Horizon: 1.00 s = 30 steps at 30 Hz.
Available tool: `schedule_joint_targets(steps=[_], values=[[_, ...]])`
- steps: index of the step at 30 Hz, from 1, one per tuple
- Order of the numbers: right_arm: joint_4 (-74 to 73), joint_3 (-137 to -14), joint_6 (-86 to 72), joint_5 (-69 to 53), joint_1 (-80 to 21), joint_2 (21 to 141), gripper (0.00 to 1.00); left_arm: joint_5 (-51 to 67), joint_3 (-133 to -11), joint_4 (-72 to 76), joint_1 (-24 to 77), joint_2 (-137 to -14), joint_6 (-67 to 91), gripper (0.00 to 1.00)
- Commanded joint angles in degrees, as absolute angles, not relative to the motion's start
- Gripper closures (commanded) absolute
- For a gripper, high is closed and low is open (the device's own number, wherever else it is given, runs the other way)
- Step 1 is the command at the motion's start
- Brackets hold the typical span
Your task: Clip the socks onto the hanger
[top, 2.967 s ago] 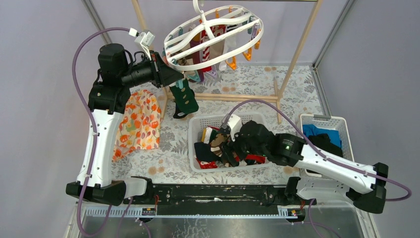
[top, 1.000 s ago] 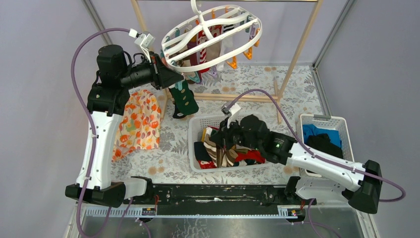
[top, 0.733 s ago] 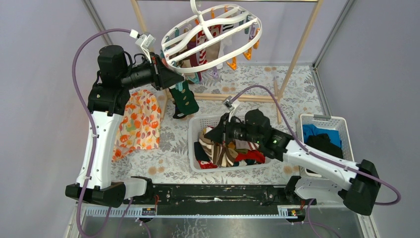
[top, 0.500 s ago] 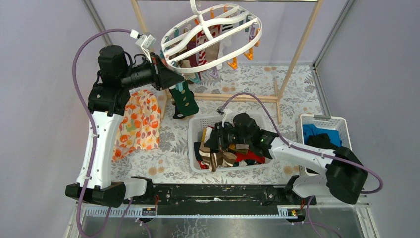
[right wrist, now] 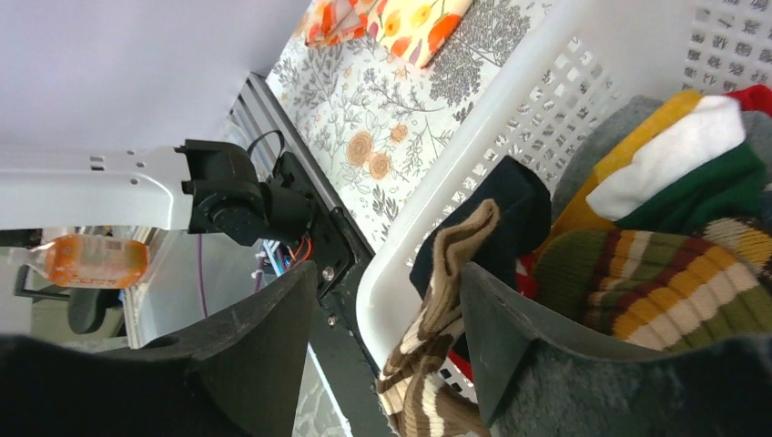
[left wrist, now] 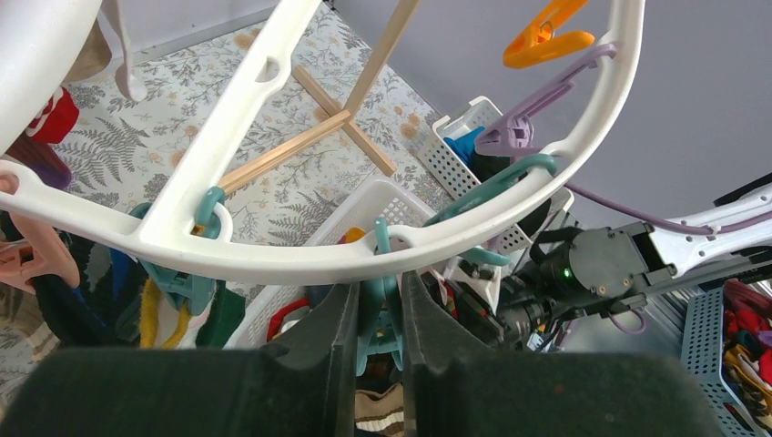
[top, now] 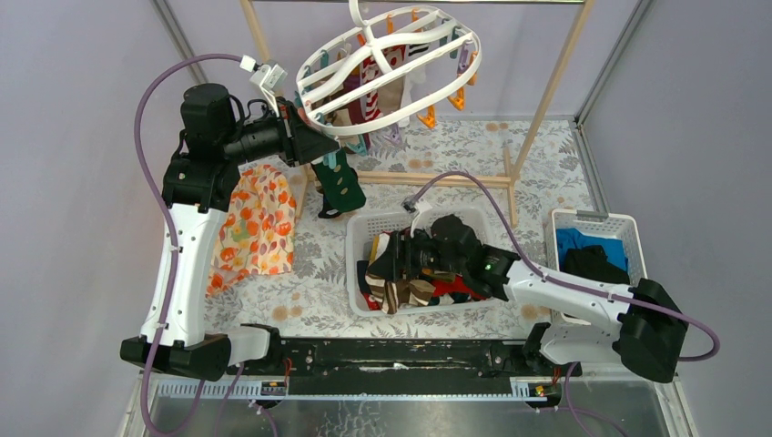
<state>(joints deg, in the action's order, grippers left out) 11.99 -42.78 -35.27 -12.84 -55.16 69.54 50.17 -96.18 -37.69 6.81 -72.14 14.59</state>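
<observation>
While the left gripper [left wrist: 378,299] pinches a clip [left wrist: 370,320], we should close the spread right gripper [right wrist: 387,284] on one sock [right wrist: 455,244]

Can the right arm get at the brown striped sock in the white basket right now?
Probably yes: the right hand hangs open over the brown striped sock, which lies uncovered.

Top external: looking down from above the near edge, taking in the whole table [top: 546,155]. Left wrist: sitting close beside the hanger [left wrist: 300,262], facing right toward the white basket [left wrist: 387,196]. Right wrist: peering closely at that basket's near-left wall. All three are sharing the basket.
</observation>
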Motion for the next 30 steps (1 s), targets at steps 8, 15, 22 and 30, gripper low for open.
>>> schedule_joint_targets(steps=[8, 15, 22, 30], values=[[3.9, -47.5, -31.2, 3.4, -63.6, 72.0, 0.35, 53.1, -96.1, -37.6, 7.0, -71.5, 14.4, 0.98], [9.5, -45.4, -31.1, 5.1, -64.0, 70.6, 0.52, 53.2, -96.1, -37.6, 7.0, -71.7, 14.5, 0.98], [12.3, -45.4, -30.8, 3.2, -64.2, 71.9, 0.76, 53.0, -96.2, -37.6, 7.0, -71.7, 14.3, 0.98], [14.5, -46.3, -31.0, -2.6, -64.1, 69.7, 1.0, 53.0, -96.0, -37.6, 7.0, -71.9, 14.5, 0.98]])
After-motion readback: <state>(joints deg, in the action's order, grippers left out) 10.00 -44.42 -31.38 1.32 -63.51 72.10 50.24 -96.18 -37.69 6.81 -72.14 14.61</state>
